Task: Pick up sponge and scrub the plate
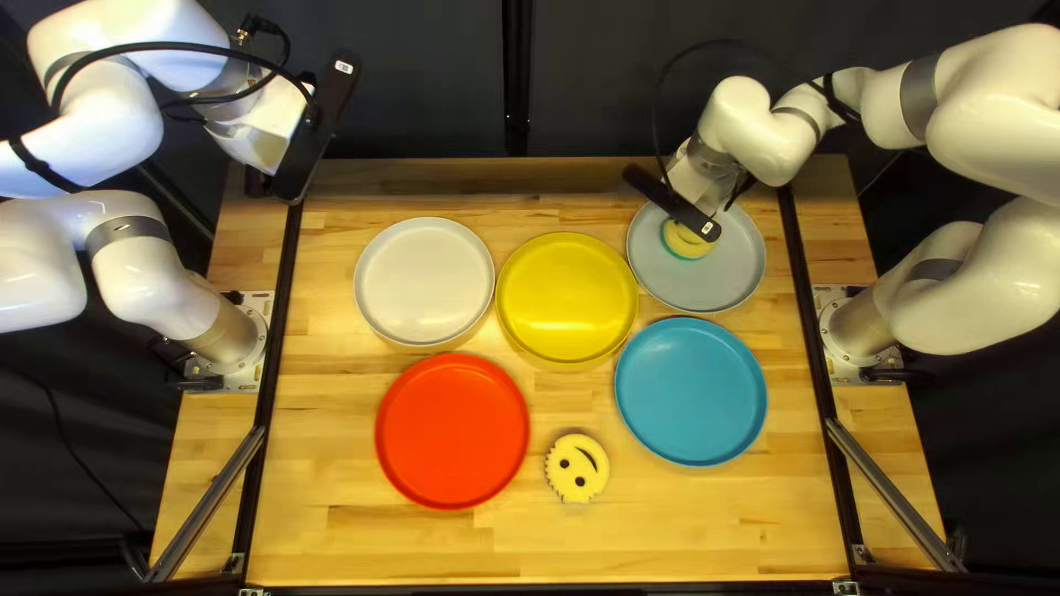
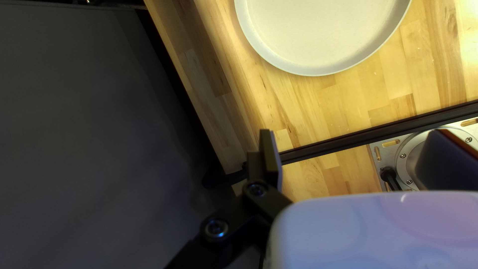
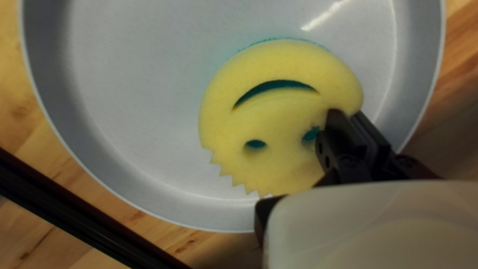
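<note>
Top left view: a yellow, smiley-faced sponge (image 1: 689, 244) sits in the grey plate (image 1: 729, 276), partly hidden beneath the right gripper (image 1: 676, 206), with the yellow plate (image 1: 566, 296) and blue plate (image 1: 691, 391) close by. Bare wood surrounds a second sponge (image 1: 576, 468).

Left wrist view: the left gripper (image 1: 314, 130), fingers spread and empty, hangs by the table's edge; the white plate (image 2: 318, 35) is cut off.

Right wrist view: nearly closed fingers pinch the sponge's rim, covering part of it; its jagged side faces the plate's wall.

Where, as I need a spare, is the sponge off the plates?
In the top left view, the loose sponge lies near the bottom centre, between the red plate and the blue plate.
</note>
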`<state>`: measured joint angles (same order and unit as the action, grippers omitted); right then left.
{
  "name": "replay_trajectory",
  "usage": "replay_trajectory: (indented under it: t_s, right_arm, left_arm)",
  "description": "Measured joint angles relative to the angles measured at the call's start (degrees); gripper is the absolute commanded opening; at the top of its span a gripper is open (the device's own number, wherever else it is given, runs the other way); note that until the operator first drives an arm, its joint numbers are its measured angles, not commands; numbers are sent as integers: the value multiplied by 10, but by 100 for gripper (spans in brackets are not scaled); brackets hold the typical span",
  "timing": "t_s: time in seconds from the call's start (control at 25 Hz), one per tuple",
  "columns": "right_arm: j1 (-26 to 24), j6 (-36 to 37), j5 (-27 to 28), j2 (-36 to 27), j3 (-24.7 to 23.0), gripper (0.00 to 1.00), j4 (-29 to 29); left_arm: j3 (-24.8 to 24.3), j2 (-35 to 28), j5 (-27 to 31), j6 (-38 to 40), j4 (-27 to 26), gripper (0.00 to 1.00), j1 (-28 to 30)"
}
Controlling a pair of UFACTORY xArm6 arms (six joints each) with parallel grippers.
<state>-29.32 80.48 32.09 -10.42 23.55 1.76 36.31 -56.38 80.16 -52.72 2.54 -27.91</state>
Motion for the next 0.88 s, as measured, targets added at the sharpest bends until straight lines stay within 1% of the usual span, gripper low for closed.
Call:
replay_trajectory:
  t_s: [0.12, 0.24, 0.36, 0.68, 0.76, 0.88]
  right_arm:
    - [40, -35, -9, -7, -14, 0, -6]
    - [52, -44, -14, -8, -19, 0, -10]
    - [31, -23, -15, -1, -13, 0, -10]
    - [-64, 69, -14, 52, 29, 0, 6]
    - [-78, 79, -7, 49, 32, 0, 7]
    - [-89, 80, 6, 29, 27, 0, 2]
  left_arm:
    - [0, 0, 0, 0, 0, 100, 0]
    - [0, 0, 0, 0, 0, 100, 0]
    - [0, 0, 0, 0, 0, 100, 0]
    - [0, 0, 0, 0, 0, 100, 0]
    - [0, 0, 0, 0, 0, 100, 0]
    - [0, 0, 0, 0, 0, 100, 0]
